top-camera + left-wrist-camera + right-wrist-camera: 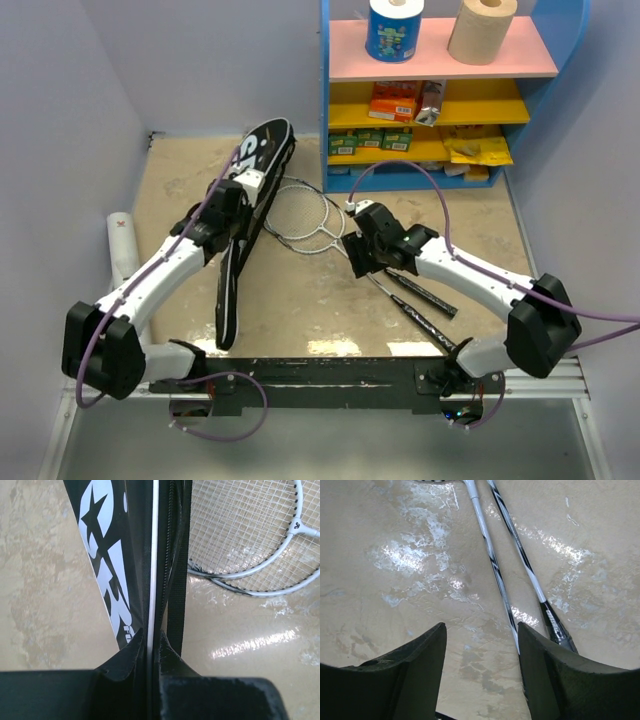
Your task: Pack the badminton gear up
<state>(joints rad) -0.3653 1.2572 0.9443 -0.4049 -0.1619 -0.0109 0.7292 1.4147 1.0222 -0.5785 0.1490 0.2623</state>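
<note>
The black racket cover (243, 230) with white lettering lies slantwise left of centre. My left gripper (247, 190) is shut on its zipped edge; in the left wrist view the cover (112, 565) runs up from the pinching gripper (152, 647). Two white-strung rackets (302, 215) lie overlapped right of the cover, black handles (425, 297) pointing to the near right. My right gripper (355, 258) hovers over their shafts (489, 555), open (482, 635) with nothing held between the fingers. A white tube (122, 245) lies at the left wall.
A blue shelf unit (330, 110) stands at the back right, holding paper rolls (482, 30) on top and orange and yellow packets (395, 100) below. Purple walls close in on the left and right. A black rail (320, 370) runs along the near edge.
</note>
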